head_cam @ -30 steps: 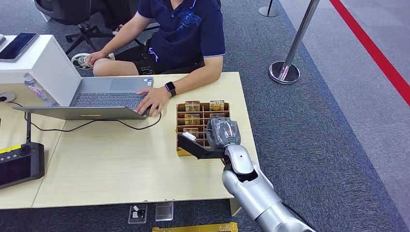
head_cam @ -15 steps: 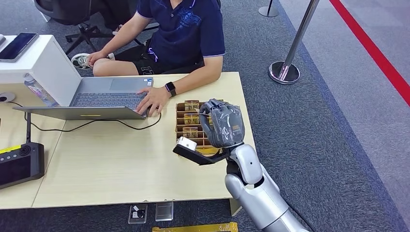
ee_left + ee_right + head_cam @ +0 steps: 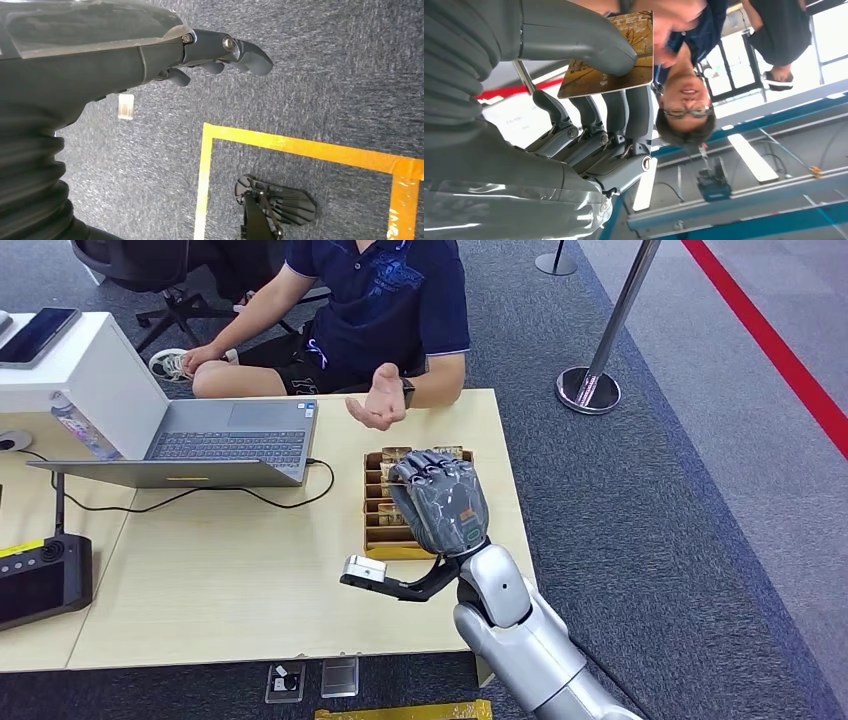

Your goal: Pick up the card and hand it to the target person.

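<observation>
Gold-printed card (image 3: 611, 60) was pinched in the right robot hand (image 3: 440, 502) above the worktop (image 3: 230, 580), near the person's open palm (image 3: 380, 400); a shallow pinch risked dropping it.

Pale wooden rectangular table (image 3: 230, 570), standing on grey-blue carpet floor (image 3: 680, 540). On top: open grey laptop (image 3: 215, 445) toward the far left, with thin black cable (image 3: 250, 495) looping from it across the wood; brown compartmented cardboard card box (image 3: 380, 510) near the right edge; black handheld controller with screen (image 3: 40, 580) overhanging the left side; white box-shaped stand (image 3: 75, 370) at the far left corner. On the carpet by the near edge: two small clear plastic cases (image 3: 312, 680), yellow tape strip (image 3: 400, 710).
</observation>
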